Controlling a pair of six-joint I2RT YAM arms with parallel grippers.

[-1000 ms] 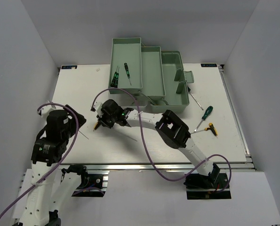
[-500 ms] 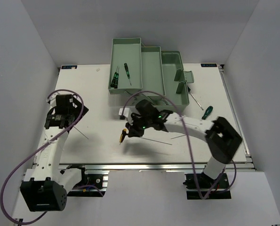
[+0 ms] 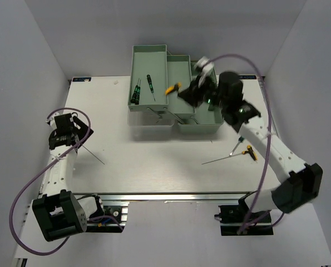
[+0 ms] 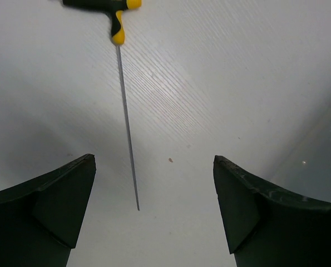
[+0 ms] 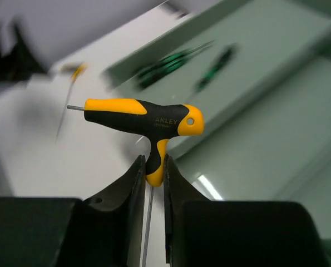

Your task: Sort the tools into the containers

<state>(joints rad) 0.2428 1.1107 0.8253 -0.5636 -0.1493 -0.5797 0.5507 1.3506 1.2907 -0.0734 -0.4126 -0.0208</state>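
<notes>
A yellow-black T-handle tool (image 5: 143, 119) is clamped by its yellow stem between the narrowly set fingers of the right gripper (image 5: 152, 177). Its crossbar lies just above the fingertips and its thin shaft runs down between them. In the top view the right gripper (image 3: 184, 92) is raised over the middle tray (image 3: 179, 72) of the mint-green toolbox. The held tool (image 3: 173, 87) projects toward the left tray (image 3: 148, 61), in which two green-handled screwdrivers (image 3: 136, 90) are laid near each other.

The left gripper (image 4: 154, 161) is held wide open above the bench (image 4: 237, 83), gripping nothing. A second T-handle tool (image 4: 126, 111) is laid flat on the bench ahead of it. Its handle is well beyond the fingertips and its shaft tip is seen in the gap between the fingers, touching neither. In the top view the left gripper (image 3: 70, 125) is placed at the left side of the bench (image 3: 154, 150), and only the shaft (image 3: 93, 154) of that tool can be made out.

On the right of the bench, a bare metal rod (image 3: 223, 158) and another yellow-black handle (image 3: 250, 151) are seen close to the right arm.
</notes>
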